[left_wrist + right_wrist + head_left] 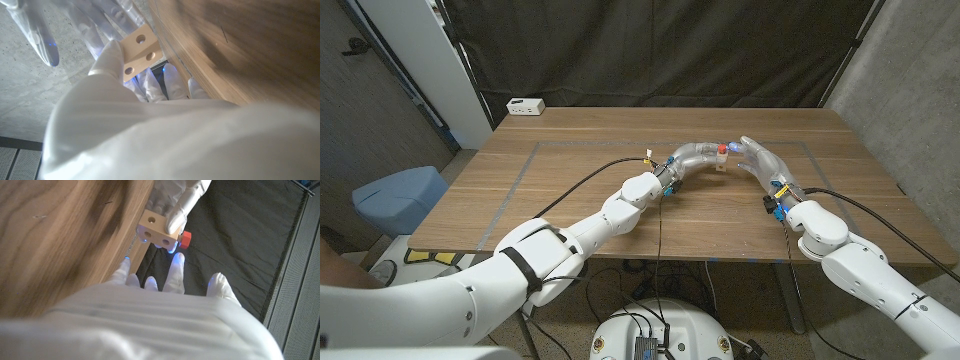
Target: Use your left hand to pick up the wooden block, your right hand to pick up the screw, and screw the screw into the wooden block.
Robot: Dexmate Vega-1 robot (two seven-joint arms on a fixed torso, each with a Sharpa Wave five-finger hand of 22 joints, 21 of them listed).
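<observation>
- The right hand is reaching in from the robot's right, its fingers spread and pointing at the block; I am seeing nothing pinched between them, so it is reading as open and empty, its fingertips just short of the screw.
- The screw, with its red head, is already sitting in one face of the wooden block, on the top side, close to the right hand's fingertips. That is putting the head where those fingers can close on it and turn it.
- The left hand is gripping the wooden block, with several fingers behind it and the thumb pressing the side nearer its own wrist. It is holding the block up off the wooden table, probably so the screw can turn freely.
- In the left wrist view the block is showing 3 round holes on its pale faces, open toward that camera.
- Judging by this, pickup is done and the screw is started; how deep it is sitting I cannot tell. The next move is calling for a pinch on the red head and a twist while the left hand is bracing.
- Beyond both hands, a white power strip is lying at the table's far edge, well apart.
</observation>
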